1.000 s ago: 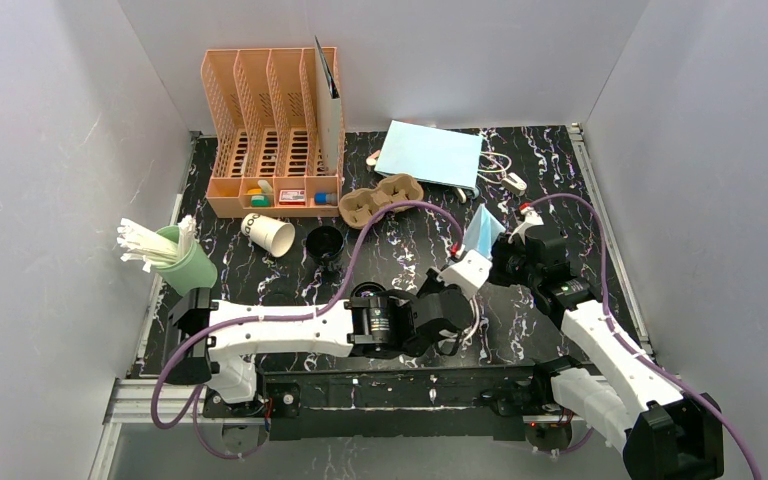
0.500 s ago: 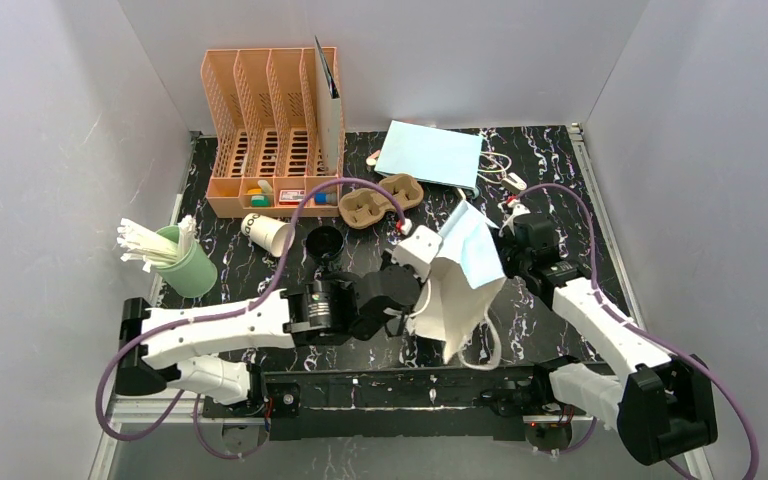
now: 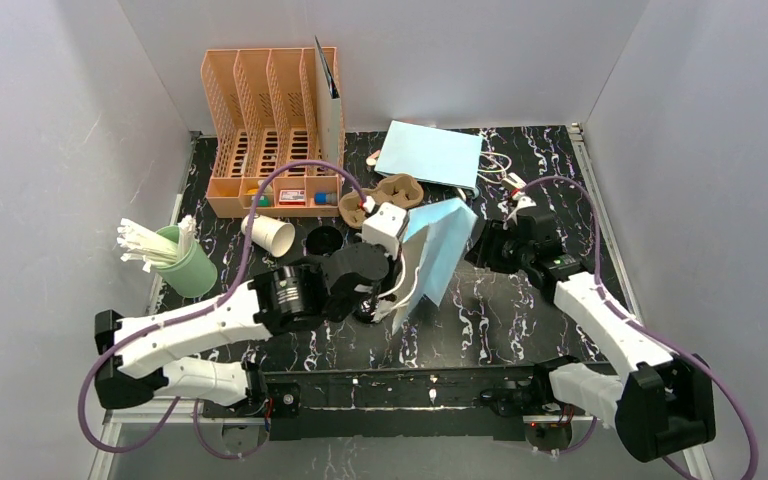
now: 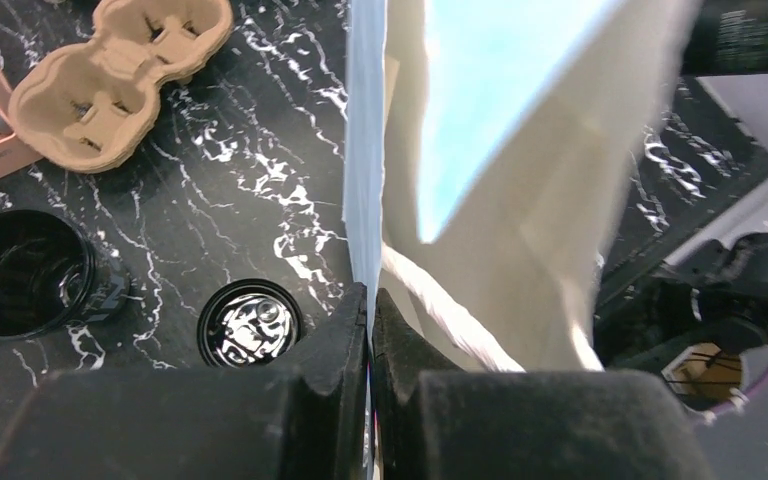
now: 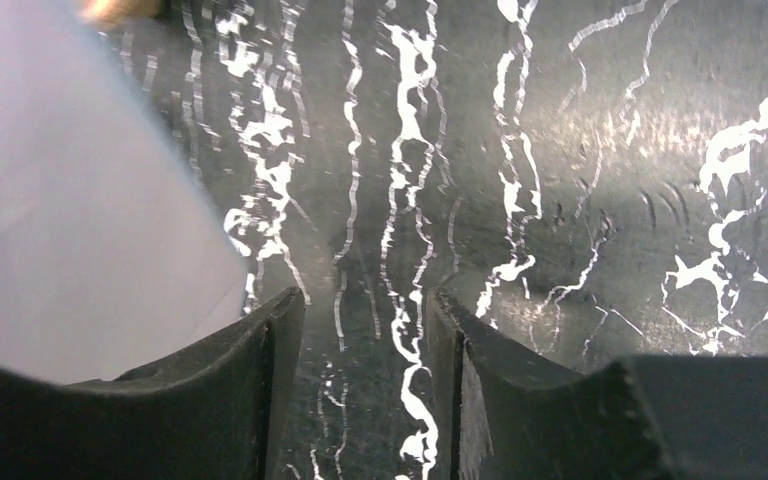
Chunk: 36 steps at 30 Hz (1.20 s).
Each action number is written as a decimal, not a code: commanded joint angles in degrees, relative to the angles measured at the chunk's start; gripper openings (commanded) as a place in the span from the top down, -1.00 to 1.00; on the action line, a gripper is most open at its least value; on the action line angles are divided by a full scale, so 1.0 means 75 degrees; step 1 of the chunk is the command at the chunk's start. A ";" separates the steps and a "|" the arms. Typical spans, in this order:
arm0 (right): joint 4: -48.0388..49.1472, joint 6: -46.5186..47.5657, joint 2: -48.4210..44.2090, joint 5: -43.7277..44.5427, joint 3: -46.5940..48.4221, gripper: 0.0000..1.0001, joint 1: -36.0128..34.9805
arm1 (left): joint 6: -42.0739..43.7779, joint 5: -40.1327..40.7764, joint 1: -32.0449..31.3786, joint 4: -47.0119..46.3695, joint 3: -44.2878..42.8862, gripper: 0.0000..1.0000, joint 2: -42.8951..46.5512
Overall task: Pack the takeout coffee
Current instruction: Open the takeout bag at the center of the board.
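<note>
At mid-table, the left gripper (image 4: 370, 300) is pinching one wall of the blue bag (image 3: 440, 250), the right gripper (image 5: 363, 305) is hanging parted and empty, and the dark cup (image 4: 15, 275) is sitting unpacked outside.

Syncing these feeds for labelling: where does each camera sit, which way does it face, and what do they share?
Top external: above and behind, facing down at the table; both arms show.
Left wrist: looks along the left pincer, shut on the blue bag; carrier at upper left.
Right wrist: faces down at the table through the open right pincer.
Shared: the blue bag in all three.
</note>
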<state>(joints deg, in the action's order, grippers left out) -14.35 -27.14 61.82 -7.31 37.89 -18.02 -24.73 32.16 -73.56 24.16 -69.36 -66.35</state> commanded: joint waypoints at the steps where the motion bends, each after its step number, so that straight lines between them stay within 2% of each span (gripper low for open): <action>1: -0.0597 0.0077 -0.0815 -0.0587 0.0994 -0.16 0.0021 | -0.0327 -0.0138 0.0451 0.0569 -0.0648 1.00 -0.0689; 7: -0.1869 -0.0313 -0.1650 -0.1303 0.1906 -0.23 -0.0002 | -0.0750 -0.0237 0.0905 0.0558 -0.1177 1.00 -0.1632; 13: -0.2062 -0.0750 -0.1941 -0.2181 0.2452 -0.59 -0.0103 | -0.0998 -0.0324 0.1109 0.0357 -0.1604 1.00 -0.2327; 17: -0.2108 -0.0566 -0.1926 -0.2325 0.2870 -0.72 -0.0106 | -0.1043 -0.0552 0.1125 0.0167 -0.1704 1.00 -0.2582; 21: -0.2245 -0.0513 -0.1607 -0.2556 0.3197 -0.72 -0.0123 | -0.1271 -0.0683 0.1135 0.0134 -0.1732 1.00 -0.2757; 26: -0.2522 -0.0382 -0.1342 -0.1959 0.3159 -0.69 -0.0132 | -0.1476 -0.0963 0.1158 -0.0107 -0.1696 1.00 -0.2790; 33: -0.2837 -0.0336 -0.1165 -0.1382 0.2942 -0.46 -0.0232 | -0.1567 -0.0942 0.1217 -0.0121 -0.1822 1.00 -0.2746; 36: -0.3138 -0.0203 -0.1164 -0.0664 0.3006 -0.27 -0.0234 | -0.1525 -0.0864 0.1229 -0.0073 -0.1908 1.00 -0.2704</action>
<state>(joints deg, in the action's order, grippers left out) -35.35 -30.55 53.41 -18.96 59.77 -19.49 -35.53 24.58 -64.82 23.99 -80.82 -87.61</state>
